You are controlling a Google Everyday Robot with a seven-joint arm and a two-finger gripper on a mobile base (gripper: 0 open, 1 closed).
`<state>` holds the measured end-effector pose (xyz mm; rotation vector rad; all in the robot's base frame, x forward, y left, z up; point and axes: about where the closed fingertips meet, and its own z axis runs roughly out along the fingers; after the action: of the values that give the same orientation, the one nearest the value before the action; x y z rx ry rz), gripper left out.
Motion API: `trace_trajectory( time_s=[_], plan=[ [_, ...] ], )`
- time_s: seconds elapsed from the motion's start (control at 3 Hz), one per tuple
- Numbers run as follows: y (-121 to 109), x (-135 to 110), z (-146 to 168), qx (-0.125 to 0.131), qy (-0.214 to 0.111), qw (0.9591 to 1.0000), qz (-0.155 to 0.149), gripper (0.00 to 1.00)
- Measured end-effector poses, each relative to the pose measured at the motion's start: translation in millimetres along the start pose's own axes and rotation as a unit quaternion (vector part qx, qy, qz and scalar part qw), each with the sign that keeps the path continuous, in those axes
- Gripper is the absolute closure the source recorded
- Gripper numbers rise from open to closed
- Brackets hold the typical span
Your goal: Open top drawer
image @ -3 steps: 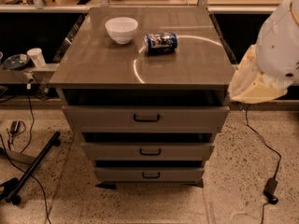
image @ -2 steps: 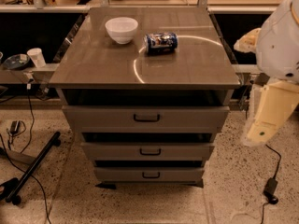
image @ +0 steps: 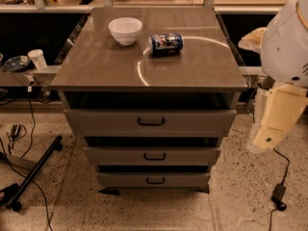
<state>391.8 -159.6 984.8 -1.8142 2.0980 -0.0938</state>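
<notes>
Reaching in from right of the top drawer, my arm could clip the table corner (gripper seen there; it's fully open).

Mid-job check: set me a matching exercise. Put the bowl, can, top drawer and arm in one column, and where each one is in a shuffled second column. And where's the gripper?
1. bowl
2. can
3. top drawer
4. arm

A. at the right edge of the view, hanging down
B. just under the countertop, dark handle at centre
C. upright, back left of the countertop
D. on its side, right of the bowl

Pairs: 1-C, 2-D, 3-B, 4-A.

The gripper is in view with the arm, on the right.
</notes>
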Motion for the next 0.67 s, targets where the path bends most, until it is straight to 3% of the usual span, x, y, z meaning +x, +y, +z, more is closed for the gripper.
trace_trajectory(
  time_s=[0.67],
  plan=[
    [5.0,2.9,22.4,-0.008,-0.024,0.9997,0.003,0.00]
  ],
)
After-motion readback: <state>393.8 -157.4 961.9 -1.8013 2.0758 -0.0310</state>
